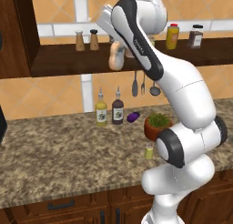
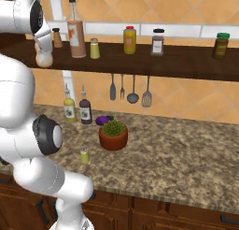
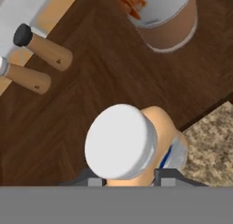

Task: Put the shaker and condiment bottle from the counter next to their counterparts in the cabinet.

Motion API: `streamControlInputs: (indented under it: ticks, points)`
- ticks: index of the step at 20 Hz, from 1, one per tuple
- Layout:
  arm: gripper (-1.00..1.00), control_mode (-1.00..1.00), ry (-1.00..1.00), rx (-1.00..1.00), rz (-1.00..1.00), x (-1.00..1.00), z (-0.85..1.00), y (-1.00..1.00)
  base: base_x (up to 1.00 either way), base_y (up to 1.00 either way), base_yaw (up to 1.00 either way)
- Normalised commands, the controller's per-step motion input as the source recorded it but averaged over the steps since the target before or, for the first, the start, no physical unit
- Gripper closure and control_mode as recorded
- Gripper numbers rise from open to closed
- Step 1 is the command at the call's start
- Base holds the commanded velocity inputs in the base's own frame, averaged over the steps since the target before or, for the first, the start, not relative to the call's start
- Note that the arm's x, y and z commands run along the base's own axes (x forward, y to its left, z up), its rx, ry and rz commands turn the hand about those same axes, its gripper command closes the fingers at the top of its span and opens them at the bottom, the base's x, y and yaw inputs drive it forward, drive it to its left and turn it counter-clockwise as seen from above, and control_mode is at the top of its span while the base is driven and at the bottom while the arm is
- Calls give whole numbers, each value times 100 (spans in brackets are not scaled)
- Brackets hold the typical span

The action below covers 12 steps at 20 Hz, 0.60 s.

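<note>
- Right now, risk: I could knock the tall spouted bottle point(image 2: 76, 32) or the 2 brown shakers point(image 3: 38, 59) while setting down, or release at the cabinet point(image 2: 140, 61) shelf's near edge and tip the load off.
- My gripper point(image 3: 129, 175) is clamped on the condiment bottle point(image 3: 132, 143), jaws narrow, left of the tall bottle.
- Shaker point(image 2: 84, 155) sits on the counter point(image 2: 186, 154), near the plant pot point(image 2: 113, 134).

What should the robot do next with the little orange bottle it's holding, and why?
Probably ease the bottle forward and set it down on the shelf beside the tall bottle. The gripper is shut on it, and it hangs at the shelf's front edge, not yet resting on the board. The shaker waits on the counter.
</note>
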Motion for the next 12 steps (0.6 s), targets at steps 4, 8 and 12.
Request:
streamControlInputs:
  ticks: [4,8,12]
  points:
    - [100,-100,-10,0,1,-2,27,6,0,0,0]
    - [100,-100,-21,0,0,-1,63,0,0,0,0]
    - [100,-100,-14,0,1,-15,24,9,0,0,0]
